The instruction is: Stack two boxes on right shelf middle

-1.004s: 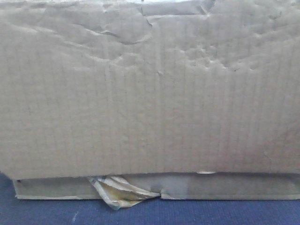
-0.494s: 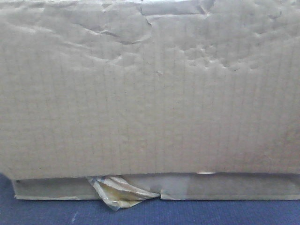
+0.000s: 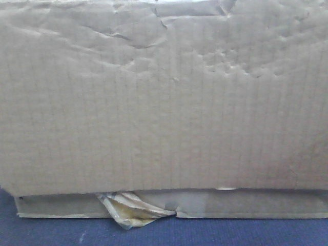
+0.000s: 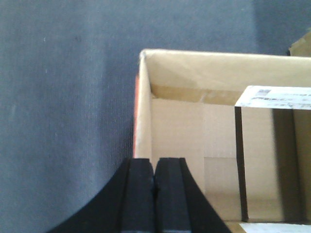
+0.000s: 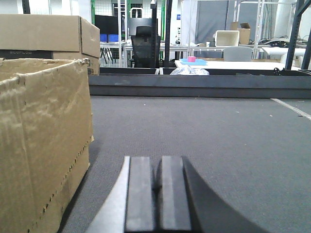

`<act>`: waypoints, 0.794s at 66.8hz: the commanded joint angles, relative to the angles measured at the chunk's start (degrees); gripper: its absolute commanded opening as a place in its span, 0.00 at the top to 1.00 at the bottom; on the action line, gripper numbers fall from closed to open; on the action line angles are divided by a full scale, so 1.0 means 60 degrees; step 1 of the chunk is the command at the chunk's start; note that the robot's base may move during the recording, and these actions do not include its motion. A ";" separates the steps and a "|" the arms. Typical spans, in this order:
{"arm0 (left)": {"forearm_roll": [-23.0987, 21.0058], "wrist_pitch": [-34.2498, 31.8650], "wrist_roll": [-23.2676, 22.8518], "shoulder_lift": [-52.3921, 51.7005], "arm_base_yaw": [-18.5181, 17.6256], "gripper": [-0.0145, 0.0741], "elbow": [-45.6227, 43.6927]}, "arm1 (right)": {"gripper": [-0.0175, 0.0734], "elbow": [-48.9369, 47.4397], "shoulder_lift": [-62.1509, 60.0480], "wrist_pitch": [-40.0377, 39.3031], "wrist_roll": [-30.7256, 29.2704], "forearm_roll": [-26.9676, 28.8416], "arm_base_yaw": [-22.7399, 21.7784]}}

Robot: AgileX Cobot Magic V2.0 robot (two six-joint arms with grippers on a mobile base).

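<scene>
A: What's where?
B: The large creased box point(image 3: 164, 102) fills the front view, sitting on the thin flat box point(image 3: 246, 205) along the bottom edge.
A: Claws?
B: Both pressed together: left gripper point(image 4: 154, 194), right gripper point(image 5: 158, 194).

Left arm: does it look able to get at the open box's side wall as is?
Probably yes. The left end effector is lined up with the side wall of the open cardboard box, with nothing between them. Its fingers are pressed shut, though, so they would need to open first.
</scene>
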 commanded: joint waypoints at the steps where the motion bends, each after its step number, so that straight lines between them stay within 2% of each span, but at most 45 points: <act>1: 0.0225 -0.0362 0.0153 -0.0019 0.0011 0.76 0.0009 | 0.99 0.0018 -0.0025 -0.0161 -0.0044 0.0020 -0.0030; 10: 0.0689 -0.0624 0.0153 -0.0019 0.0011 0.51 0.0298 | 0.99 0.0018 -0.0025 -0.0161 -0.0044 0.0020 -0.0030; 14: 0.0689 -0.0844 0.0153 -0.0013 0.0011 0.46 0.0611 | 0.99 0.0018 -0.0025 -0.0161 -0.0044 0.0020 -0.0030; 18: 0.0670 -0.1053 0.0153 0.0054 -0.0007 0.46 0.0921 | 0.99 0.0018 -0.0025 -0.0161 -0.0044 0.0020 -0.0030; 38: 0.0670 -0.1769 0.0153 0.0717 -0.0022 0.59 0.1650 | 0.99 0.0018 -0.0025 -0.0161 -0.0044 0.0020 -0.0030; 42: 0.0670 -0.1858 0.0134 0.0717 -0.0022 0.67 0.1650 | 0.99 0.0018 -0.0025 -0.0161 -0.0044 0.0020 -0.0030; 47: 0.0670 -0.1858 0.0134 0.0717 -0.0022 0.84 0.1632 | 0.99 0.0018 -0.0025 -0.0161 -0.0044 0.0020 -0.0030; 49: 0.0636 -0.1858 0.0134 0.0717 -0.0022 0.94 0.1632 | 0.99 0.0018 -0.0025 -0.0161 -0.0044 0.0020 -0.0030; 53: 0.0536 -0.1840 0.0134 0.0717 -0.0022 0.96 0.1614 | 0.99 0.0018 -0.0025 -0.0161 -0.0044 0.0020 -0.0030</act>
